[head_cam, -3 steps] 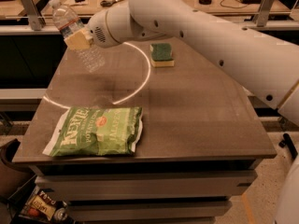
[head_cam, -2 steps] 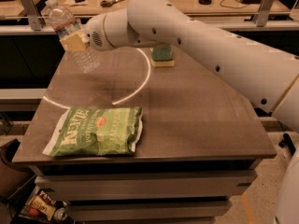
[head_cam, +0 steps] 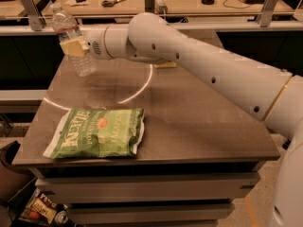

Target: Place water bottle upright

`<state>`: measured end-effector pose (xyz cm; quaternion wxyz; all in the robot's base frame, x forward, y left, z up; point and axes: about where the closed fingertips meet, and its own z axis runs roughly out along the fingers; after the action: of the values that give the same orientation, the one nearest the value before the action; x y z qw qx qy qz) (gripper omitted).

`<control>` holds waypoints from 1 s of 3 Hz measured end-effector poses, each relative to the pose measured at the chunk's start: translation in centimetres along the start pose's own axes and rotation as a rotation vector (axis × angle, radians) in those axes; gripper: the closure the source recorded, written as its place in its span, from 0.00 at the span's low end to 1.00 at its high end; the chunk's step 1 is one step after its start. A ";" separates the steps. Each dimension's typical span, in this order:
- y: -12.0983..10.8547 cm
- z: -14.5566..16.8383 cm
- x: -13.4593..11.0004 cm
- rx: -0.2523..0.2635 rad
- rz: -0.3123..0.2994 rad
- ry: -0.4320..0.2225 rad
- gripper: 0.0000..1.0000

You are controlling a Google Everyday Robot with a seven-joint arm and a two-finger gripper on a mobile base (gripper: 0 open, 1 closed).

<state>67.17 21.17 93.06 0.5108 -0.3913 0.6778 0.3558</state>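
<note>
The water bottle [head_cam: 71, 36] is clear ribbed plastic with a white cap and a red label band near the neck. It is held nearly upright, tilted slightly left, above the far left part of the brown table [head_cam: 199, 117]. My gripper [head_cam: 73, 47] is shut on the bottle's middle, its tan fingers [head_cam: 75, 46] wrapped around it. The white arm reaches in from the right across the table. The bottle's base hangs just above the tabletop.
A green chip bag [head_cam: 97, 132] lies flat at the table's front left. A sponge [head_cam: 164, 64] sits mostly hidden behind the arm. A bright curved light streak [head_cam: 137, 90] crosses the tabletop. A desk with scissors [head_cam: 113, 2] stands behind.
The arm has swung the bottle left and turned it more upright. The sponge is now mostly covered by the arm.
</note>
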 end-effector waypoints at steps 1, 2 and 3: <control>-0.9 -0.1 1.6 0.019 0.048 -0.068 1.00; -1.5 -1.0 2.9 0.043 0.086 -0.128 1.00; -1.9 -2.0 3.8 0.062 0.108 -0.166 1.00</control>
<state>67.40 17.96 89.65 0.5571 -0.3072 0.6640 0.3929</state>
